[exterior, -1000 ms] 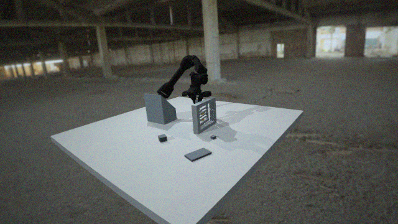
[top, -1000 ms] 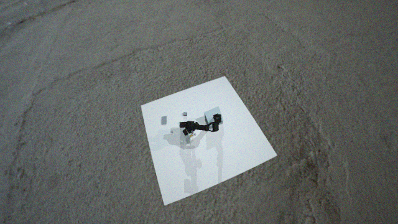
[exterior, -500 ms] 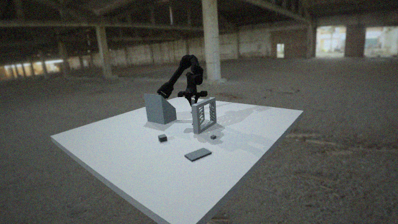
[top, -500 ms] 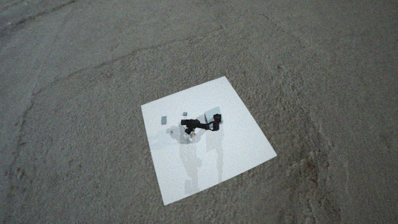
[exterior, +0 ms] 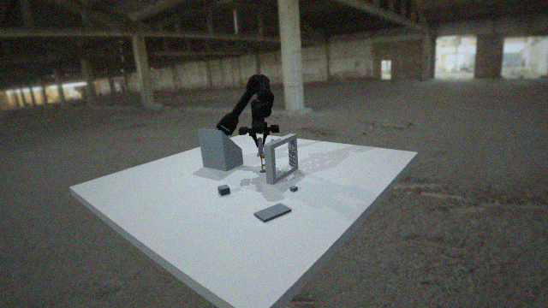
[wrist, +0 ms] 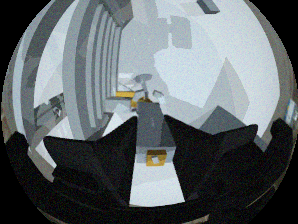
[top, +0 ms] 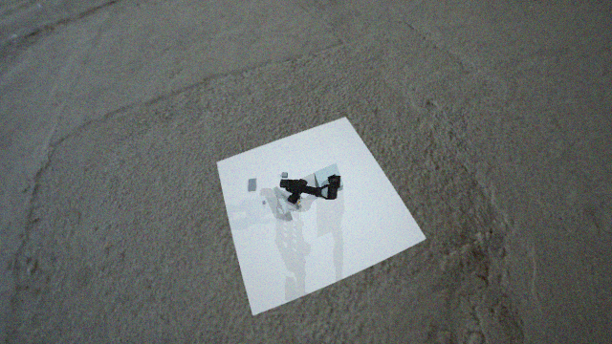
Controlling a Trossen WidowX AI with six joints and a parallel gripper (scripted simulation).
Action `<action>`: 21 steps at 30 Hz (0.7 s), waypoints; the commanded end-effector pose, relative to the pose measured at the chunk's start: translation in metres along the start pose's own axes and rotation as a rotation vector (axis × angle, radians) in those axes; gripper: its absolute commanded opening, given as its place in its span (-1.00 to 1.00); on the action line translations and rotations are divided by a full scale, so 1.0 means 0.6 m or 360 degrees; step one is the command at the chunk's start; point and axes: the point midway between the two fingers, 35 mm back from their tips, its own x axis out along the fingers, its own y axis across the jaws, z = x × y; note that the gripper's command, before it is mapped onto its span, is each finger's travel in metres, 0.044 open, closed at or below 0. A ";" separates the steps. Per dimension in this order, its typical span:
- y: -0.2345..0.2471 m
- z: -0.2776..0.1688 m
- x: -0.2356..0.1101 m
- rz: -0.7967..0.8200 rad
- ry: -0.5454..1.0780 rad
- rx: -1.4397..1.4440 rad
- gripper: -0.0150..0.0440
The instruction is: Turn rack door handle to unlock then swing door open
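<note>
The rack door stands swung well away from its grey frame, whose opening shows bare in the exterior view. The exact angle cannot be read. In the wrist view the door's slats run along the left, beside the handle. My gripper is shut on the upright handle, near its top. The handle shows a grey face and an orange patch at its near end. A small pale disc shows beyond the handle's far end. How far the handle is turned cannot be told exactly.
A large grey slanted block stands beside the arm. A dark cube, a flat grey slab and a tiny block lie on the white table.
</note>
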 end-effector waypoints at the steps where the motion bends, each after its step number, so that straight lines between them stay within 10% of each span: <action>1: -0.005 0.004 0.001 0.0008 -0.0008 -0.0134 -0.46; 21: -0.067 0.029 0.001 0.0004 -0.0010 -0.0594 -0.46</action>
